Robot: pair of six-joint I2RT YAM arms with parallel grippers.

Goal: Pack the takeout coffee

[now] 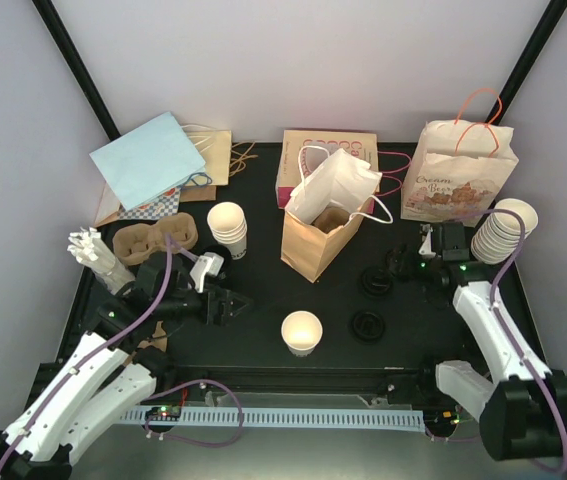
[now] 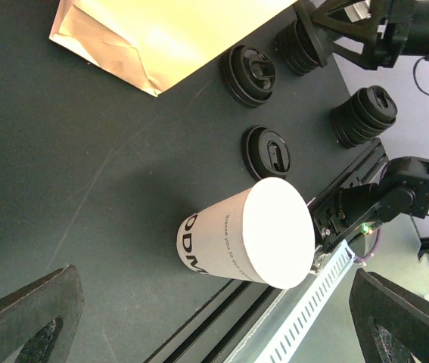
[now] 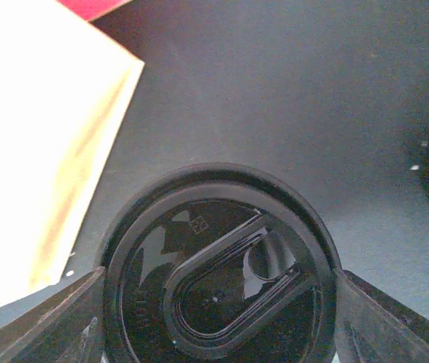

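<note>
The small cream-white tapered paper cup point(image 1: 301, 331) stands lidless at six o'clock of the brown paper bag point(image 1: 315, 245). At its two o'clock the right gripper point(image 3: 218, 333) straddles a round black plastic lid point(image 3: 218, 276); whether it is pinching, I cannot tell. The left gripper point(image 1: 239, 308), fingers spread, sits at nine o'clock. Lid-fetching seems to be in hand; the next move calls for a firm rim grip.

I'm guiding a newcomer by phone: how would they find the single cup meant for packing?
Start at the open brown paper bag standing centre-scene. Just below it in the top view, a cream-white tapered paper cup stands upright alone, a round black plastic lid lying to its right. Unlike the nested cup stacks, it is single.
</note>
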